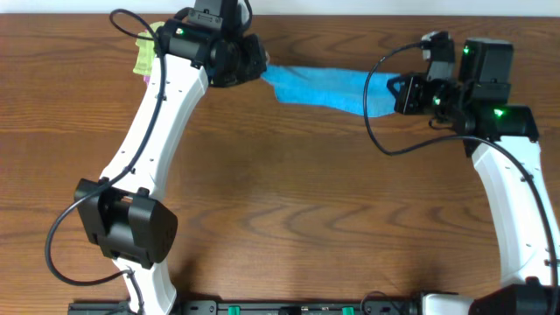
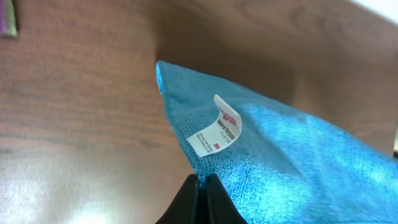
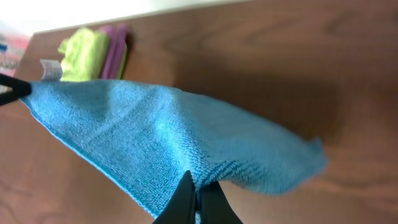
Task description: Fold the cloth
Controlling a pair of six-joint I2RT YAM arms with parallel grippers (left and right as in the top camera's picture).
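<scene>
The sky-blue cloth [image 1: 319, 87] hangs stretched between my two grippers above the back of the wooden table. My left gripper [image 1: 254, 70] is shut on its left edge; the left wrist view shows the cloth [image 2: 292, 149] pinched at the black fingertips [image 2: 202, 180], with a white label [image 2: 217, 127] near the corner. My right gripper [image 1: 398, 94] is shut on the right edge. In the right wrist view the cloth [image 3: 168, 140] sags in a fold over the pinching gripper [image 3: 198, 186].
A light green folded cloth [image 1: 144, 54] lies at the back left with a pink-purple one [image 3: 112, 53] beside it, behind the left arm. The table's far edge [image 1: 350, 10] runs just behind both grippers. Cables loop from each wrist.
</scene>
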